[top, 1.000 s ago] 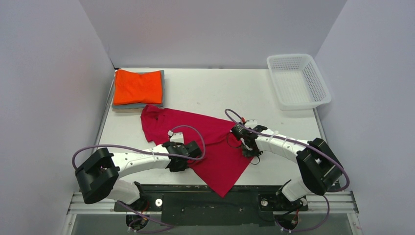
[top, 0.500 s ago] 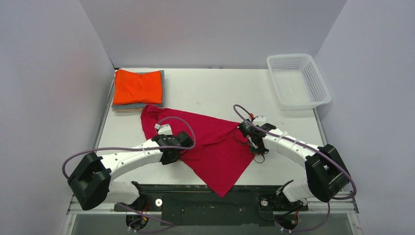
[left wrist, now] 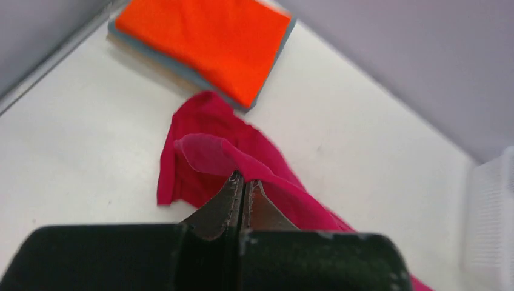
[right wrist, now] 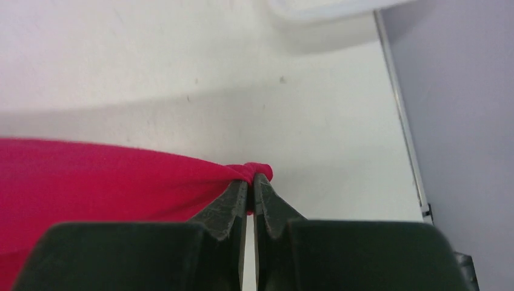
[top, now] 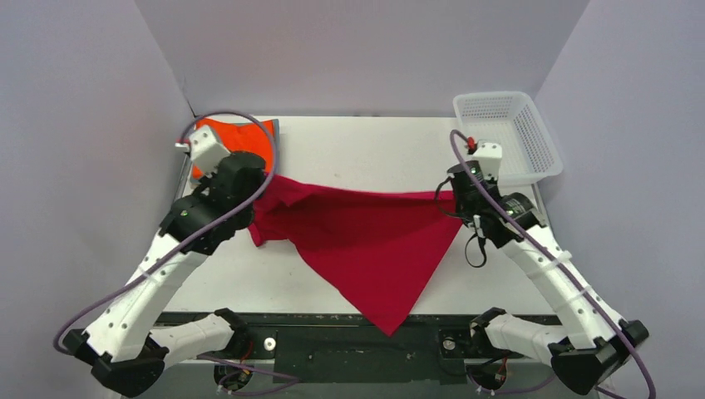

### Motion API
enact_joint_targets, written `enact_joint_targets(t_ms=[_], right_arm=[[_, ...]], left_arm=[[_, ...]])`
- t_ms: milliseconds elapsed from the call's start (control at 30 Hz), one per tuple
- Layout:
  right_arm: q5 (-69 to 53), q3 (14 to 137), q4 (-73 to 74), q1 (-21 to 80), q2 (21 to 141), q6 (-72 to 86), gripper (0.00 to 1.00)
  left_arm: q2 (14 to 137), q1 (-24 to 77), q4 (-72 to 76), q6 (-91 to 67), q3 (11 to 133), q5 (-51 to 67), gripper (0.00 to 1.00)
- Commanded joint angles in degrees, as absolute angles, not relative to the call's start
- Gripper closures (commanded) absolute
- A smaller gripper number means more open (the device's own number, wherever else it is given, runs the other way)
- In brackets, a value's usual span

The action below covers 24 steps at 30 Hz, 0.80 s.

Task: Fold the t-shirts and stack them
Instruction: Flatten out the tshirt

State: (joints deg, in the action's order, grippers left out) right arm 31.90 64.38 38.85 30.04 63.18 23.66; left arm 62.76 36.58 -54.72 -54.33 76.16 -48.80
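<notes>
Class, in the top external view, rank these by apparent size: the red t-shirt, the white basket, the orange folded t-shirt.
1. Red t-shirt
2. White basket
3. Orange t-shirt, partly hidden by the left arm

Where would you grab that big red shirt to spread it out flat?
By the two ends of its far edge, one claw coming in from each side. The left claw pinches the bunched left end of the red shirt, the right claw its right corner; that edge runs straight between them and the rest drapes to a point.
</notes>
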Motion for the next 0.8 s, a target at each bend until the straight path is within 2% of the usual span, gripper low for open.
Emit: enact_joint_targets(t_ms=[0,100,233,467,667,767], right_arm=[[38.1,76.9,45.4,29.4,58.6,18.4,1.0],[34.1,84.8,47.9,29.4,56.6,16.3,1.0],[26.6,97.2,50.8,29.4,55.0,14.8,1.0],[13.4,116.0,54.5,29.4,53.5,14.1,1.0],[5.6,123.6,56.0,29.4,52.2,15.6,1.0],[6.1,124.6,56.0,29.4,51.7,16.0,1.0]], left_arm=[[57.5,36.0,-50.1,-42.5,88.7,-56.1,1.0],[54.1,36.1,-43.5,-32.5,94.2,-52.9,1.0],[50.3,36.1,-37.1,-23.7,100.2,-39.4,1.0],[51.2,35.8,-39.1,-16.9,119.2,-22.8,1.0],[57.3,30.6,-45.1,-16.3,135.9,-10.1,1.0],[57.7,24.6,-44.9,-17.3,137.5,-7.5,1.0]])
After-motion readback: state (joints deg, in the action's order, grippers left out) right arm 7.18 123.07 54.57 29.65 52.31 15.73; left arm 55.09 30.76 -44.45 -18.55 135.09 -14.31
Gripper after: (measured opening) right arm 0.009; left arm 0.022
